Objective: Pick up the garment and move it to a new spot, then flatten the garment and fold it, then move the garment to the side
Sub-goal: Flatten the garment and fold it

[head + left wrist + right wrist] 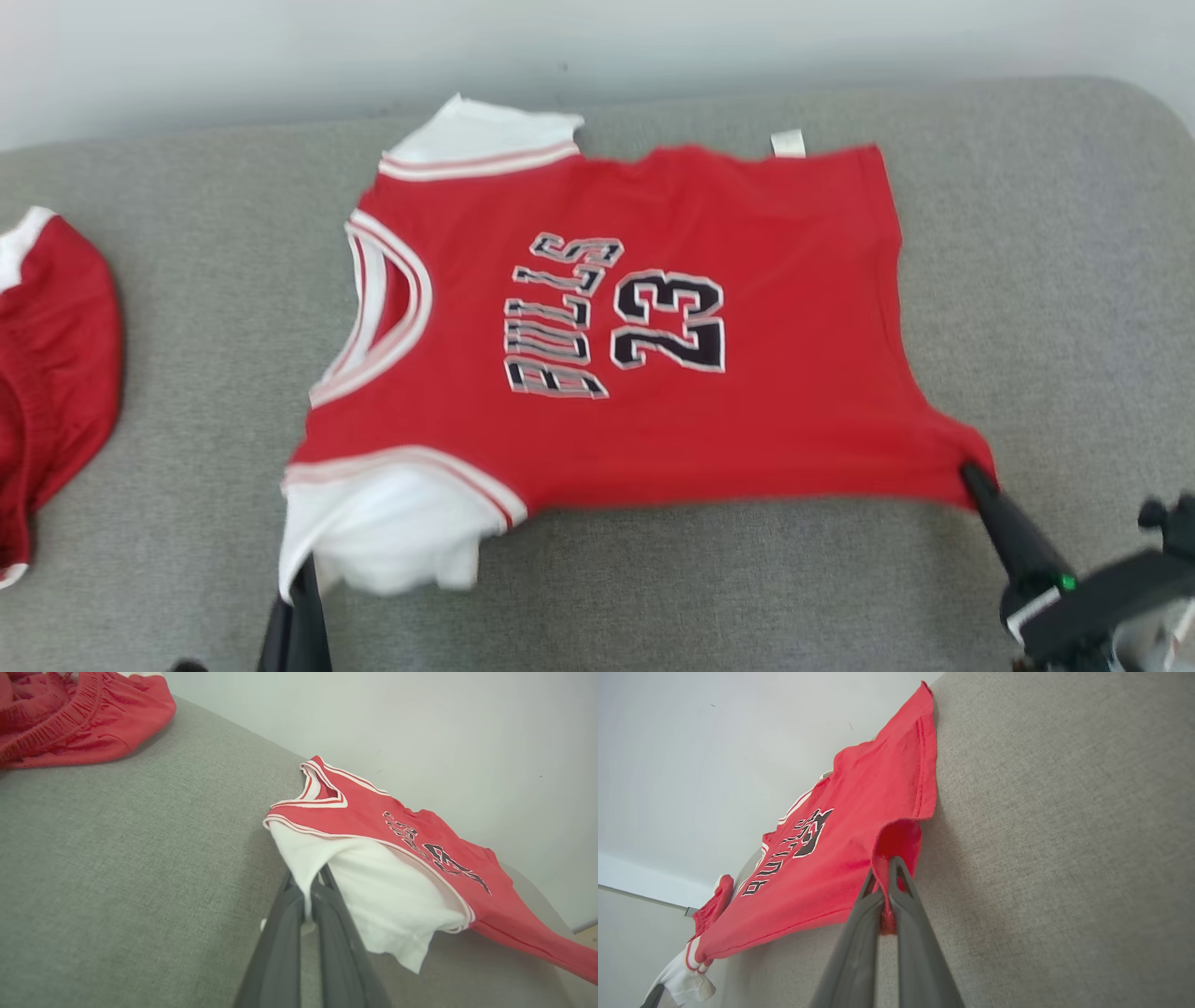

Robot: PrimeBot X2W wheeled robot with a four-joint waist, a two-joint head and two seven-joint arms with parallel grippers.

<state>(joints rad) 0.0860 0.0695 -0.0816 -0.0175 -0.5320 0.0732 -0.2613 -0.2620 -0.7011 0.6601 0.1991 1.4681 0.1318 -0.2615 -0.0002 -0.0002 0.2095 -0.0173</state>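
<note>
The garment is a red jersey with white sleeves and "BULLS 23" lettering, spread face up on the grey cushion, neck to the left. My left gripper is shut on the near white sleeve, whose cloth is pinched between the dark fingers. My right gripper is shut on the near hem corner, which is lifted off the fabric surface. In the right wrist view the jersey stretches away from the closed fingers, and the near edge hangs taut between both grips.
A second red garment with an elastic waistband lies bunched at the cushion's left end, also as red cloth in the left wrist view. A pale wall runs behind the cushion. Bare grey fabric lies in front of and right of the jersey.
</note>
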